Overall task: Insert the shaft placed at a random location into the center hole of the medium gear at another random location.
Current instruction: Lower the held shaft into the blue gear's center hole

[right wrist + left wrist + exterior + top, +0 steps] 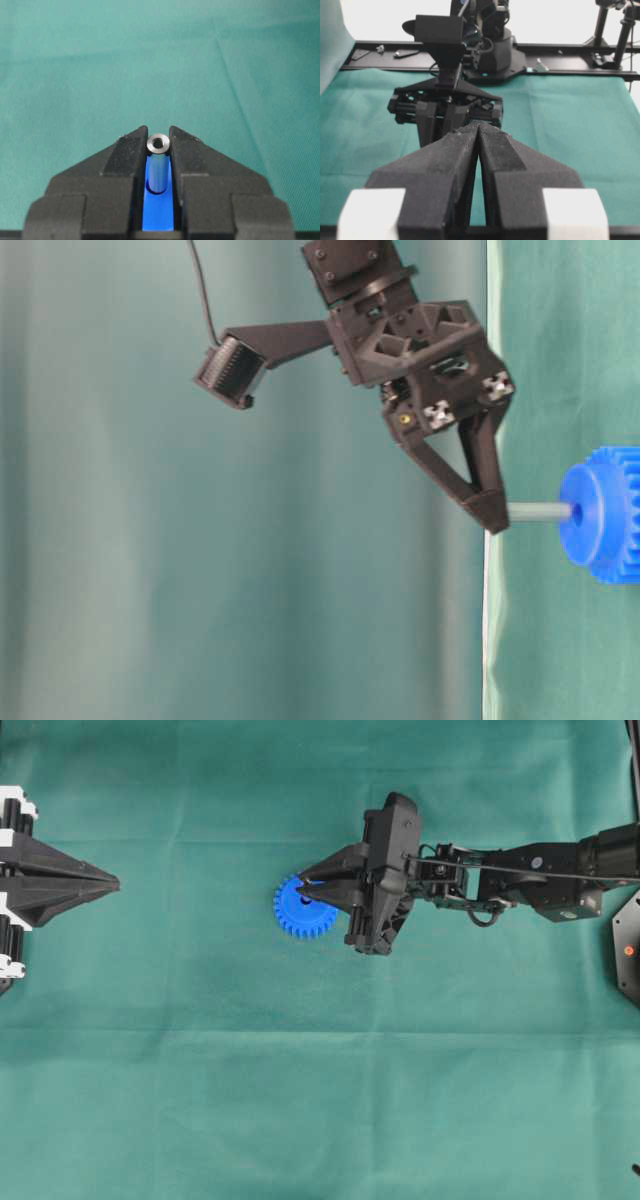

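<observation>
One slip worries you: the right tool [494, 512], clamped on the shaft [540, 511] whose tip sits at the medium gear [600, 512] center hole [573, 510], could tilt it and jam.

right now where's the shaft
The shaft is pinched in the right pincer, its far end at the center hole of the medium gear, left of middle overhead.

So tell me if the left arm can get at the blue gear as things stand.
Probably not cleanly: the right end effector, shut on the shaft, sits over the gear; the left end effector is parked far off.
</observation>
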Tool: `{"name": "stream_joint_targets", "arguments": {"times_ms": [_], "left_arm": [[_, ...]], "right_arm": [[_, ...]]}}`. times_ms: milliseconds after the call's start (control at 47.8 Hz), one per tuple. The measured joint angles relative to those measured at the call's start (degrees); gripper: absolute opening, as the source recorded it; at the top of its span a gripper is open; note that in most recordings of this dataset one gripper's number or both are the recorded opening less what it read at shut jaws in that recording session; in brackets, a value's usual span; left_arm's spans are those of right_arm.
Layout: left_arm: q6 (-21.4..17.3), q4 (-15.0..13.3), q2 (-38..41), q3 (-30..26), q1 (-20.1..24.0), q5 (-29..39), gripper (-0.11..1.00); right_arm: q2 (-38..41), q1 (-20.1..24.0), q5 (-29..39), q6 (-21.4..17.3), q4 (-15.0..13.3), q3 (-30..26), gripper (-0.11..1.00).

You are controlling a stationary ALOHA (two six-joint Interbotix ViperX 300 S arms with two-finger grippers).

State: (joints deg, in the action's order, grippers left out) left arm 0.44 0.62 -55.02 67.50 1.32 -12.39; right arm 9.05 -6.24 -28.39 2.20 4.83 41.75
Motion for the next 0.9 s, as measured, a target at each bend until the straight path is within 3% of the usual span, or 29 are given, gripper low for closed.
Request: {"name": "stream_joint_targets", "arguments": {"times_ms": [900], "left_arm": [[0.00, 0.00, 0.09, 0.00, 0.00, 0.00, 0.00]], "right_arm": [[5.98, 0.26, -2.20, -0.09, 0.35, -0.79, 0.13]]}}
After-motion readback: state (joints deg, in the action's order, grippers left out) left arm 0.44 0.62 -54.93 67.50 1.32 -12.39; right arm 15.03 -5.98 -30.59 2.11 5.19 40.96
